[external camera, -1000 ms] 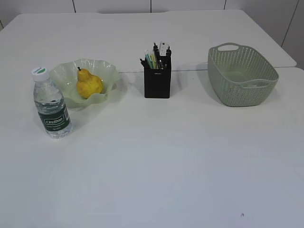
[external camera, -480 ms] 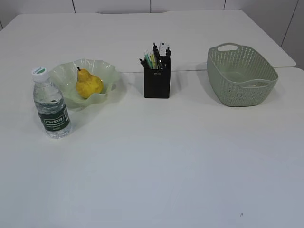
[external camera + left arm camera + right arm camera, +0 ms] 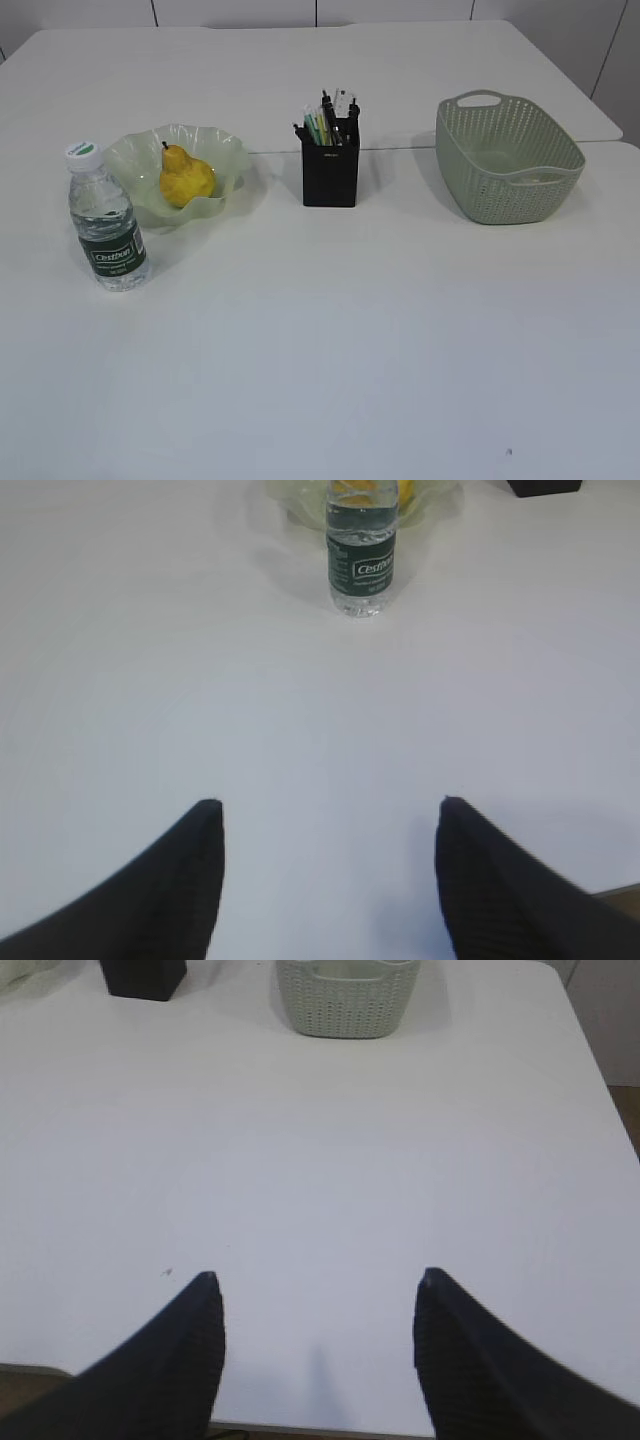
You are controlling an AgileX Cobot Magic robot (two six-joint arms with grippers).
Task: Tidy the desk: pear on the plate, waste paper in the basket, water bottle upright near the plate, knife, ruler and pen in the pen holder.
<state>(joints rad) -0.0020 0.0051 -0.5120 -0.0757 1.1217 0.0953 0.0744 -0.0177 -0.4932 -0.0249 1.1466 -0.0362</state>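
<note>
Task looks done or nearly so, judging by how things lie. Pear (image 3: 186, 178) sits in the plate (image 3: 225, 150), toward the left edge of the surface (image 3: 330, 340), back half. Water bottle (image 3: 107, 220) stands upright, white cap up, just beside the plate on its front-left side; left wrist view shows it (image 3: 361, 555) directly ahead w/ plate rim behind it. Pen holder (image 3: 331, 173) is mid-surface toward the back, packed w/ pens etc.; a clear strip w/ markings pokes out the top, prob. the ruler (image 3: 342, 101). Knife can't be picked out in that bunch, too small. Basket (image 3: 510, 160) sits near the back right corner; waste paper not clearly visible inside. Something pale lies at its far inner wall, can't tell what.

Left pincer (image 3: 325, 810): wide, holding nothing, raised over the bare front-left part of the surface, well apart from the bottle. Right pincer (image 3: 318, 1280): wide too, empty, over the front edge on the right side, basket (image 3: 346, 1000) and holder (image 3: 143, 975) far ahead.

Step in hand, as I read it: final check / park the arms. To do it well: keep both arms raised and clear at the front edge, no sweep toward the bottle. It's tall and light, prob. tips easily. If anything needs confirming it's the basket contents.

Nothing loose on the open surface betw. pincers and items; only a tiny dark speck (image 3: 509, 452) near the front right, also seen in the right wrist view (image 3: 167, 1272). No obstruction.
</note>
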